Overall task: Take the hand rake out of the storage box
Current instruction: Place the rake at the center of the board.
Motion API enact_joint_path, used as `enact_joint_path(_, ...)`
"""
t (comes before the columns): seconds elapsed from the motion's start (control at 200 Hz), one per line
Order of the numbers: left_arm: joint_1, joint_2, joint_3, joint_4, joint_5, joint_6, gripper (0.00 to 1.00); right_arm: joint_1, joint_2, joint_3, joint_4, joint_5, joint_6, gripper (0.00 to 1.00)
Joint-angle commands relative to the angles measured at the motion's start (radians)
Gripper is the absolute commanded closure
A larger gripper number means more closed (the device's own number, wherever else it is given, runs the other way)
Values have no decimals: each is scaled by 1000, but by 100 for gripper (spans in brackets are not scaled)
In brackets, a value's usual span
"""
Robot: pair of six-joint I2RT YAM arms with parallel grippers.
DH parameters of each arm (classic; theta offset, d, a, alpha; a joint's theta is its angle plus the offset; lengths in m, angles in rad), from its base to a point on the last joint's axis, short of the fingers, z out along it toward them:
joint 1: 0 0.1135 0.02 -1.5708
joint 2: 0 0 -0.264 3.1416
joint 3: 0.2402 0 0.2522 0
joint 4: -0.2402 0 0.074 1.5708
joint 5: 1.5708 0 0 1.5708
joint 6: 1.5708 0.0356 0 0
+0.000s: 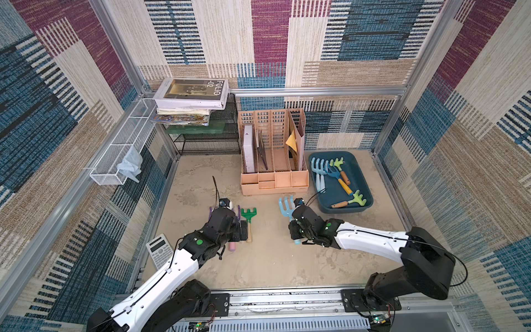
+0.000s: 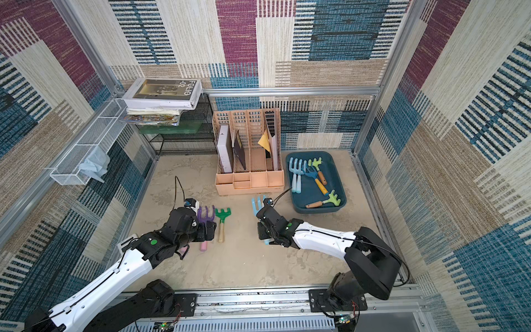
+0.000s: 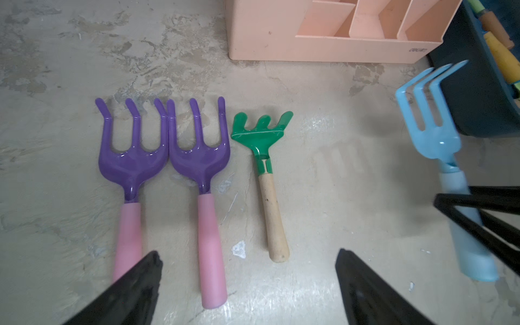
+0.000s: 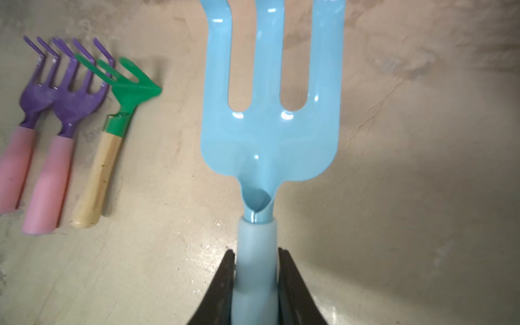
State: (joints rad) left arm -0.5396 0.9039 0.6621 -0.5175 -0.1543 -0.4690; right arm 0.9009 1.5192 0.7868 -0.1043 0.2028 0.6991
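Over the mottled beige tabletop, the left tool hovers, jaws wide apart, above two purple rakes and a green rake. The right tool is clamped on the pale-blue hand rake, which is outside and near the storage box. Other rakes lie in the box.

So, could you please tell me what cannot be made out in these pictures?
- Right wrist view: tine tips of the light blue rake, cut off by the edge.
- Both top views: purple rakes, largely hidden under the left gripper.
- Left wrist view: storage box, cut off by the edge.
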Motion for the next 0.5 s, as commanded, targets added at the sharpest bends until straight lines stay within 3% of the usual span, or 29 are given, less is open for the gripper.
enact_joint_path(0.0, 0, 10, -2, 23, 56, -9, 3, 24, 75, 12, 98, -34, 52, 95)
enact_joint_path(0.105, -1, 22, -1, 8, 51, -24, 3, 45, 145, 32, 80, -41, 82, 93)
enact_joint_path(0.205, -2, 36, 0, 11, 66, -32, 4, 48, 165, 15, 116, -58, 98, 84)
enact_joint_path(0.32, -10, 71, 15, 8, 66, -42, 6, 53, 174, 32, 95, -44, 93, 61)
enact_joint_path(0.376, -20, 97, 26, 9, 66, -54, 7, 53, 168, 36, 86, -42, 87, 40)
enact_joint_path(0.496, -77, 175, 62, 22, 57, -82, 9, 48, 111, 42, 43, -8, 61, 34)
